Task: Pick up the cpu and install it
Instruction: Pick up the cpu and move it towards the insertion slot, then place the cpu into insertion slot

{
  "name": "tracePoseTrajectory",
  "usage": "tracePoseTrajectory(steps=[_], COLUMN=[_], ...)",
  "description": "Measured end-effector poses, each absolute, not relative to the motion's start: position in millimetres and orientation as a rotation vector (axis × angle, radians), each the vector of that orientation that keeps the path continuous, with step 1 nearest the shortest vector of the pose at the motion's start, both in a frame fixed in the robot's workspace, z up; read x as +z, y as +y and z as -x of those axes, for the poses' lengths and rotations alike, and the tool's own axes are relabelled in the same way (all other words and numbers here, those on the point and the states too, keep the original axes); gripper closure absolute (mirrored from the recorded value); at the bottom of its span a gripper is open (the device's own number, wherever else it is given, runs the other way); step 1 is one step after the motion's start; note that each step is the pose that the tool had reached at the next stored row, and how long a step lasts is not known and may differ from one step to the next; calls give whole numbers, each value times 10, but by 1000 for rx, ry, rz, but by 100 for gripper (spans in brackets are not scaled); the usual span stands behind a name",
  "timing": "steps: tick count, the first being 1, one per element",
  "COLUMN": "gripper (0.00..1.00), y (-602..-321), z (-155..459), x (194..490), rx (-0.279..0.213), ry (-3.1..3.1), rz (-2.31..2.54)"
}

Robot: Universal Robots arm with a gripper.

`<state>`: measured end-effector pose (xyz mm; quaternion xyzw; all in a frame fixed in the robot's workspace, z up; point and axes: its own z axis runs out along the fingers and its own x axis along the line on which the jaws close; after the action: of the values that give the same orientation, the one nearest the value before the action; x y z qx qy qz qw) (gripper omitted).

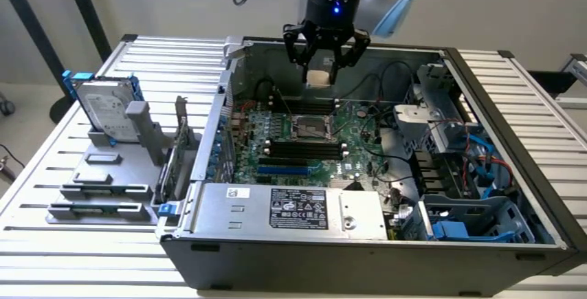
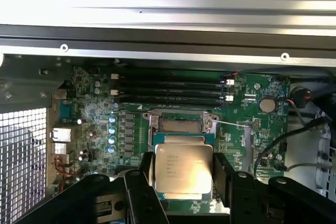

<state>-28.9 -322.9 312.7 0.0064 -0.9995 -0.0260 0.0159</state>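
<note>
One slatted metal tabletop (image 1: 37, 175) carries everything. On it lies one open computer case (image 1: 367, 261), its side off, so that the single green board (image 1: 275, 134) inside shows. One silver power supply (image 1: 275, 206) with a black label fills the near corner of the case.

To the exterior view's left of the case, one grey stand (image 1: 101, 189) holds one hard drive (image 1: 103, 110) upright between two blue brackets.

On the board, long black memory slots (image 2: 168, 90) lie side by side – their exact number is hard to fix. Just beside them is one square socket (image 2: 181, 124), with nothing in it. Four blue-topped capacitors (image 2: 112, 135) stand in a line near the socket, and one round coin battery (image 2: 267, 104) sits well apart from it.

One tool (image 1: 320, 71) hangs from the arm over the far part of the case, above the board. It grips the cpu (image 2: 182, 166) – one small square chip with a silver-grey top, clamped by its edges between two black fingers (image 2: 223, 174), flat side toward the wrist camera. The cpu is held in the air, clear of the board, over the area next to the socket and not touching it.
</note>
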Motion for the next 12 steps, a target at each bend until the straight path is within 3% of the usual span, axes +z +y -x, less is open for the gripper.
tracePoseTrajectory(steps=[12], gripper=[45], y=[-3229], z=[288], x=[3128], rx=[-80], ry=[-3107], rz=[-20])
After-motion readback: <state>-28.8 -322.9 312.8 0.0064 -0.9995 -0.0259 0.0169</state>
